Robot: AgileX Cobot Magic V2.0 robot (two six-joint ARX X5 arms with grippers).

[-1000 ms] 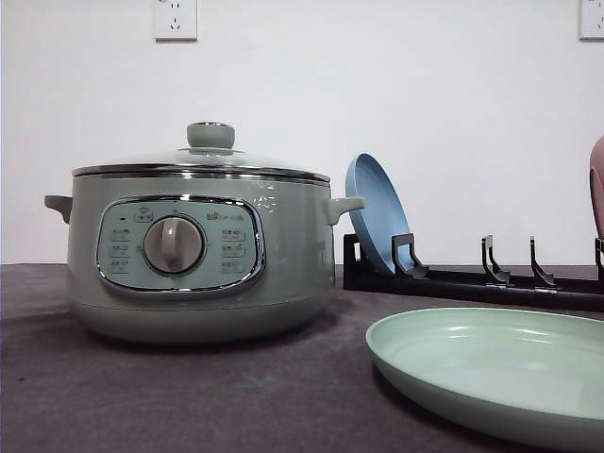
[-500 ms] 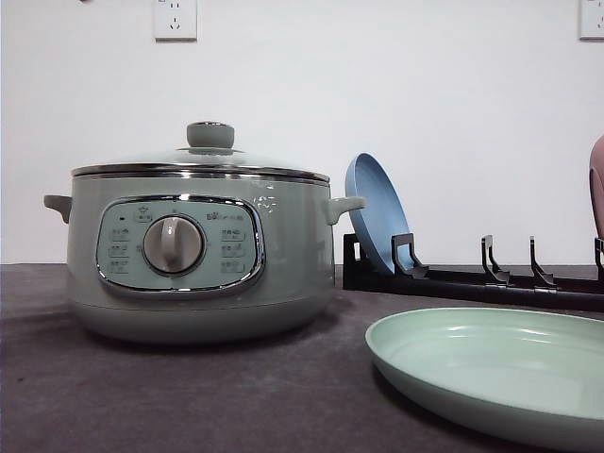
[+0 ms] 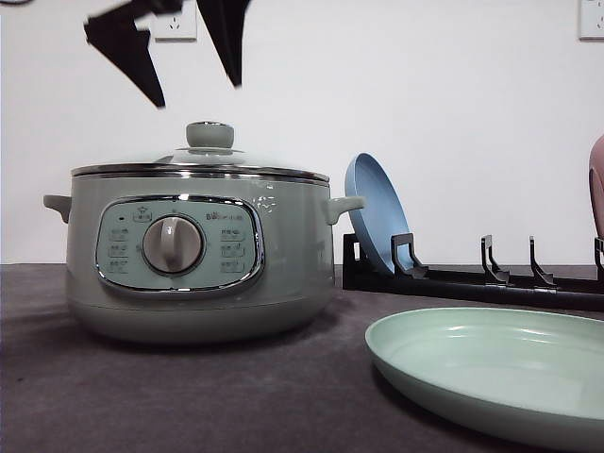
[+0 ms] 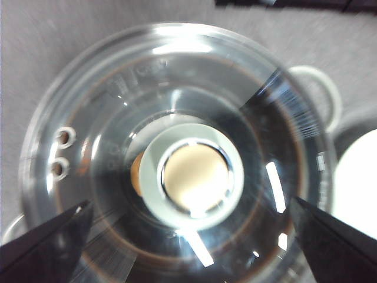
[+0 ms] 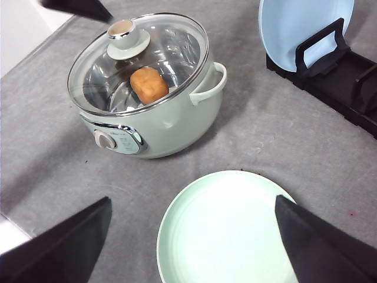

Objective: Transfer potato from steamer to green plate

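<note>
left hand [image 3: 193,90] hangs spread wide right over the lid knob [image 3: 209,135], lid on the steamer [image 3: 198,255]. potato [image 5: 149,85] sits inside under the glass. a skewed pinch could let the smooth knob slip. right hand [image 5: 191,236] is spread above the green plate [image 5: 230,230].

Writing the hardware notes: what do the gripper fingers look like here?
Left gripper: plain black fingers that taper to sharp points, wedge-shaped, matte, with no markings or cables visible. Right gripper: the same black, flat-sided tapering wedges. Both are blurred at the edges, so finer detail can't be told.
</note>
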